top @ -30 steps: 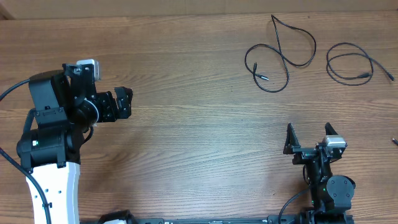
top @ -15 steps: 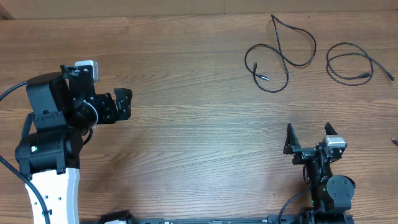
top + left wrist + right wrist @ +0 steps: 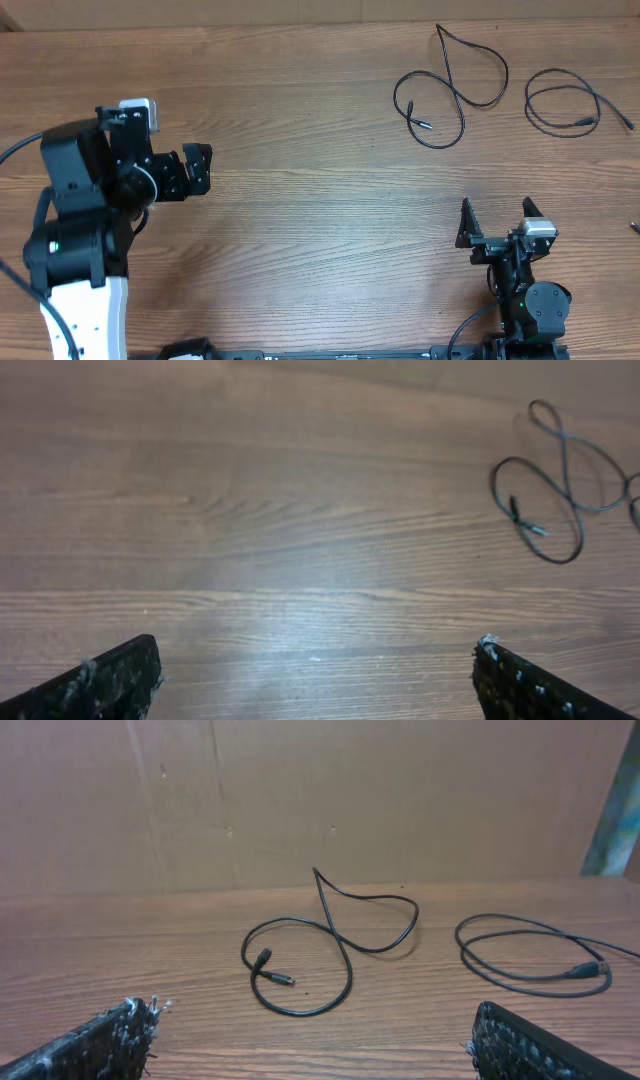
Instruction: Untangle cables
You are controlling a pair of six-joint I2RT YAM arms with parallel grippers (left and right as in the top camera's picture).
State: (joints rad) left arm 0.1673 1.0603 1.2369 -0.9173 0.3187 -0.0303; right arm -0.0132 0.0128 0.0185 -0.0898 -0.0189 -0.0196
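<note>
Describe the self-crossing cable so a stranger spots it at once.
On the brown wooden table, look far right. The thin black cable nearer the middle crosses itself in a figure-eight; the thin black cable beside it, lying apart, is a flat oval coil.

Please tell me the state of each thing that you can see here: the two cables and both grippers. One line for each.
Left cable: not held, crosses over itself once, apart from the right cable.
Right cable: not held, lying in a loose coil.
Left gripper: jaws open, holding nothing.
Right gripper: jaws open, holding nothing.
</note>
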